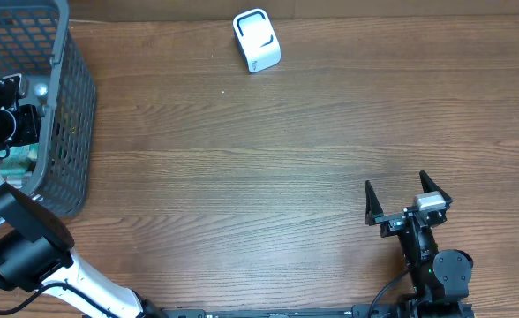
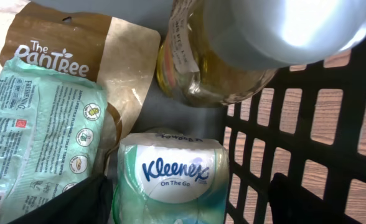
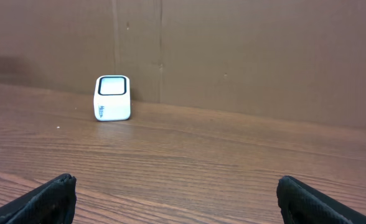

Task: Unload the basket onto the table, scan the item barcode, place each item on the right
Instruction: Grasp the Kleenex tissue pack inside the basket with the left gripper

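Note:
In the left wrist view my left gripper (image 2: 186, 205) is down inside the grey mesh basket (image 1: 65, 62). Its black fingers (image 2: 83, 202) stand on either side of a Kleenex On The Go tissue pack (image 2: 173, 174). The left finger is close against the pack and the right finger stands apart from it by the basket wall, so the gripper is open. No barcode shows on the pack. The white scanner (image 1: 257, 41) stands at the table's far edge. My right gripper (image 1: 394, 179) rests open near the front right, facing the scanner (image 3: 112, 98) with nothing between its fingers.
Beside the tissue pack in the basket lie a brown PanTree bag (image 2: 108, 56), a green wipes pack (image 2: 40, 130) and a jar of yellow liquid with a silver lid (image 2: 233, 68). The basket's black mesh wall (image 2: 307, 124) is just right of the pack.

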